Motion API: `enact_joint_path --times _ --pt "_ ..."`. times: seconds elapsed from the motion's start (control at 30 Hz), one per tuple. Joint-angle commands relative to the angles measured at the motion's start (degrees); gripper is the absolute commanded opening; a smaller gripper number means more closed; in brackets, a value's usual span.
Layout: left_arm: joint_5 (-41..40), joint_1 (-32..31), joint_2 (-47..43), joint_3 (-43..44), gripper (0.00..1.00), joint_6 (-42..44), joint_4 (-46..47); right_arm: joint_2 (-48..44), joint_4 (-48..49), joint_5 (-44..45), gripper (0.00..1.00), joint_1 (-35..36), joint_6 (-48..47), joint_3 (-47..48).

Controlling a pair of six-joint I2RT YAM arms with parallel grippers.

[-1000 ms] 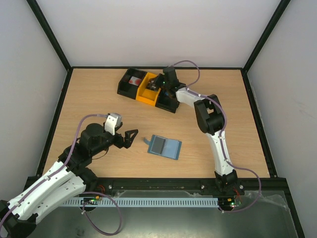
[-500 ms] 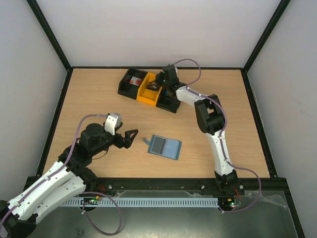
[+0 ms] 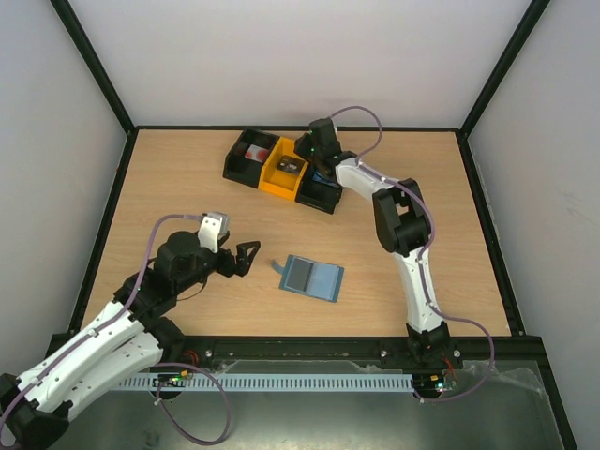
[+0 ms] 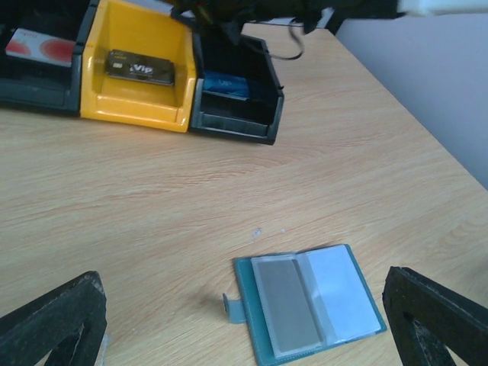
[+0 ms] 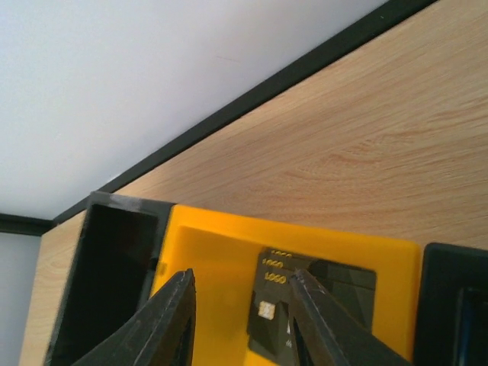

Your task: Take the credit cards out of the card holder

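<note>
The slate-blue card holder point(image 3: 311, 277) lies open on the table, side tab to the left. In the left wrist view the card holder point(image 4: 309, 297) shows a grey card point(image 4: 286, 305) in its left pocket and a clear empty-looking pocket on the right. My left gripper point(image 3: 246, 258) is open and empty, well above the table left of the holder; its fingertips point(image 4: 53, 320) frame the holder. My right gripper point(image 5: 240, 324) is open and empty just above the yellow bin point(image 5: 213, 259), where a black card point(image 5: 320, 286) lies flat. The black card also shows from above point(image 3: 291, 167).
The yellow bin point(image 3: 277, 180) sits between two black bins at the back of the table. The left black bin point(image 4: 38, 76) holds a white-and-red card point(image 4: 38, 46). The right black bin point(image 4: 236, 114) holds a bright blue card point(image 4: 225, 84). A black frame edges the table.
My right gripper dipped over the yellow bin and has drawn back a little; the black card now shows lying in that bin. My left arm has shifted only slightly.
</note>
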Motion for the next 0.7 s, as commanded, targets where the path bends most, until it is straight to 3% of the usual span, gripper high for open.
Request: enact_joint_path --times 0.0,0.23,0.67 --pt "-3.5 0.3 2.7 -0.1 1.00 -4.6 -1.4 -8.5 -3.8 -1.5 0.34 -0.2 -2.0 -1.7" --pt "3.6 0.3 6.5 0.0 0.99 -6.1 0.8 -20.6 -6.6 -2.7 0.35 -0.1 -3.1 -13.8" --pt "17.0 0.2 17.5 -2.9 0.73 -16.4 12.4 -47.7 -8.4 -9.1 0.35 1.6 -4.1 -46.6"
